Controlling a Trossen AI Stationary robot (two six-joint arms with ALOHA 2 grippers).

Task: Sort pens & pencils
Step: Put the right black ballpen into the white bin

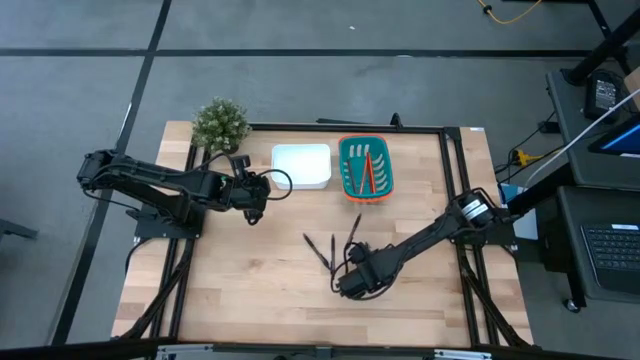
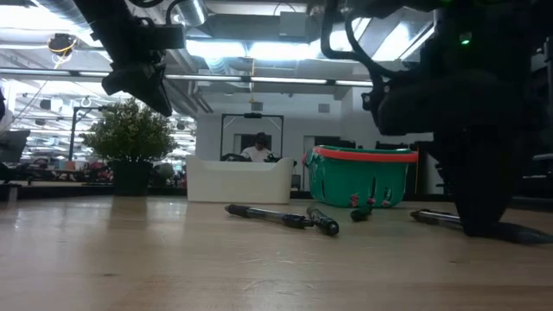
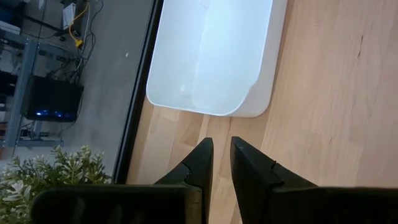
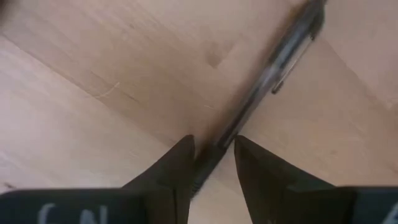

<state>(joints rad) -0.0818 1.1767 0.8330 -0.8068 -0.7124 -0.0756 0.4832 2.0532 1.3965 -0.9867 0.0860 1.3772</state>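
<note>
Two-arm sorting scene viewed from above, from tabletop height and from both wrists. The right hand is lowered to the wooden tabletop over the near end of one dark pen; its fingers straddle the barrel with a gap on either side, so the hand is open around the pen and not yet clamped on it, a placement judged to prepare a pinch across the shaft. The other pens lie loose on the tabletop just beyond this hand, between it and the two containers. The red and orange pencils already rest inside the teal basket, suggesting that this container collects pencils and that the white tray beside it, which appears empty, is meant for pens. The left hand hangs above the tabletop near the tray, its fingers a narrow gap apart and holding nothing, apparently waiting. A potted plant stands at the far left corner.
</note>
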